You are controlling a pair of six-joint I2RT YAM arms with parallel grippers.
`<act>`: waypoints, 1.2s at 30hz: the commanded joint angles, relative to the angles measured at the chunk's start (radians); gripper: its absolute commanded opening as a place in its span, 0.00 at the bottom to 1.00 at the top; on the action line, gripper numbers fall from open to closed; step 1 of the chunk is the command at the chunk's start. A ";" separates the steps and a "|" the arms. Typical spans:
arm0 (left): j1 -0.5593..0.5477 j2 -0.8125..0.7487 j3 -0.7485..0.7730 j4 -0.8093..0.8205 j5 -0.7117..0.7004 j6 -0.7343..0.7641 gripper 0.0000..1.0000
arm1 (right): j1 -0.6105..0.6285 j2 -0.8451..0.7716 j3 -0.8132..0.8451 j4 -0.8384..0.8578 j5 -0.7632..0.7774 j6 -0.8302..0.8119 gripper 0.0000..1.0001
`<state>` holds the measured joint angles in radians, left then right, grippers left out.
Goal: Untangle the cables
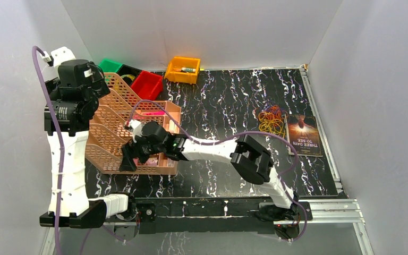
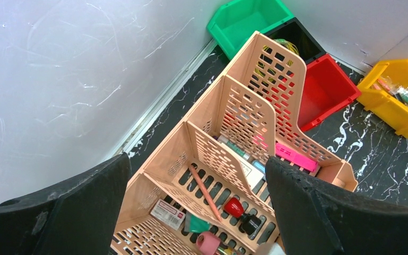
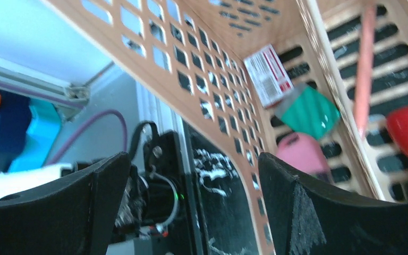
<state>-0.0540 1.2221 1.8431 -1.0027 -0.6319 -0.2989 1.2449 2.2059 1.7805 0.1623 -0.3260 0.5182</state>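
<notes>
The cables (image 1: 271,120) lie as a yellow and orange tangle on the black marbled mat at the right, next to a book. Neither gripper is near them. My left gripper (image 1: 94,85) hangs high over the far left end of a tan slotted organiser (image 1: 106,159). Its wrist view shows the left gripper (image 2: 199,212) open and empty above the compartments. My right gripper (image 1: 129,158) reaches across to the organiser's near left corner. In its own view the right gripper (image 3: 191,212) is open with nothing held, and the organiser wall (image 3: 202,79) runs past its right finger.
The organiser (image 2: 234,106) holds a pencil (image 2: 204,191), a red-capped bottle (image 2: 239,210), a pink highlighter (image 2: 296,158) and small packets. Green (image 1: 109,65), black (image 1: 130,71), red (image 1: 147,84) and orange (image 1: 183,69) bins line the back. A book (image 1: 304,135) lies at the right.
</notes>
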 commanded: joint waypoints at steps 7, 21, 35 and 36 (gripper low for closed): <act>0.005 -0.088 -0.090 0.017 0.042 0.025 0.98 | -0.008 -0.488 -0.379 -0.039 0.310 -0.188 0.98; 0.004 -0.155 -0.257 0.072 0.203 0.032 0.98 | -0.426 -0.418 -0.430 -0.365 0.519 -0.172 0.98; 0.005 -0.163 -0.291 0.072 0.239 0.027 0.98 | -0.449 -0.139 -0.290 -0.344 0.484 -0.100 0.98; 0.005 -0.162 -0.291 0.073 0.240 0.026 0.98 | -0.448 -0.132 -0.287 -0.340 0.475 -0.092 0.98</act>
<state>-0.0540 1.0779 1.5612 -0.9360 -0.4095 -0.2829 0.7937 2.0598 1.4433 -0.2276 0.1917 0.3771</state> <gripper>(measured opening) 0.983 0.984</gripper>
